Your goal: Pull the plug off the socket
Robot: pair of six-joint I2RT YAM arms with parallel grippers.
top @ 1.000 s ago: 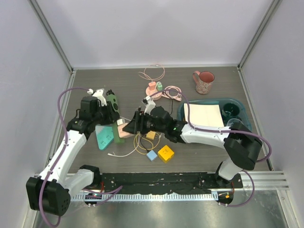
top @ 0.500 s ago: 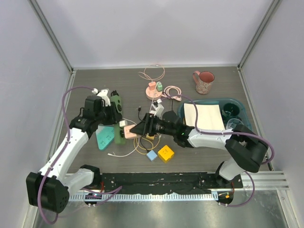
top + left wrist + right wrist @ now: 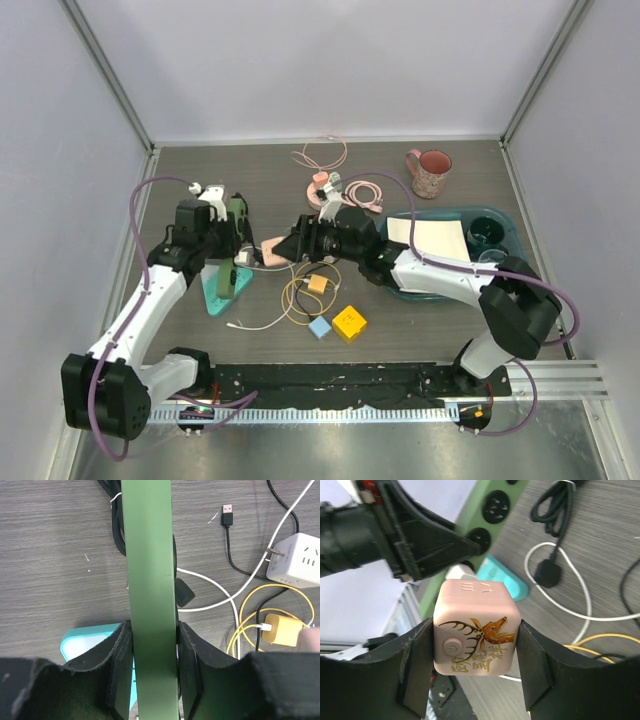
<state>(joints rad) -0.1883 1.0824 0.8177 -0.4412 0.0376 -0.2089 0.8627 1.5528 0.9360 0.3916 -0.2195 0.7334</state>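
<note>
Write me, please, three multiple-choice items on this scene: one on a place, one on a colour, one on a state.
1. Where on the table does the pink mug stand? A. front left B. back right C. centre
2. What colour is the power strip in the left gripper? A. white B. black C. green
3. What is the right gripper doing? A. clamping the pink cube plug B. hanging open C. shut on nothing
Answers: 1 B, it stands near the far right corner; 2 C, the left wrist view shows a green bar clamped; 3 A, the cube sits squeezed at both sides.
</note>
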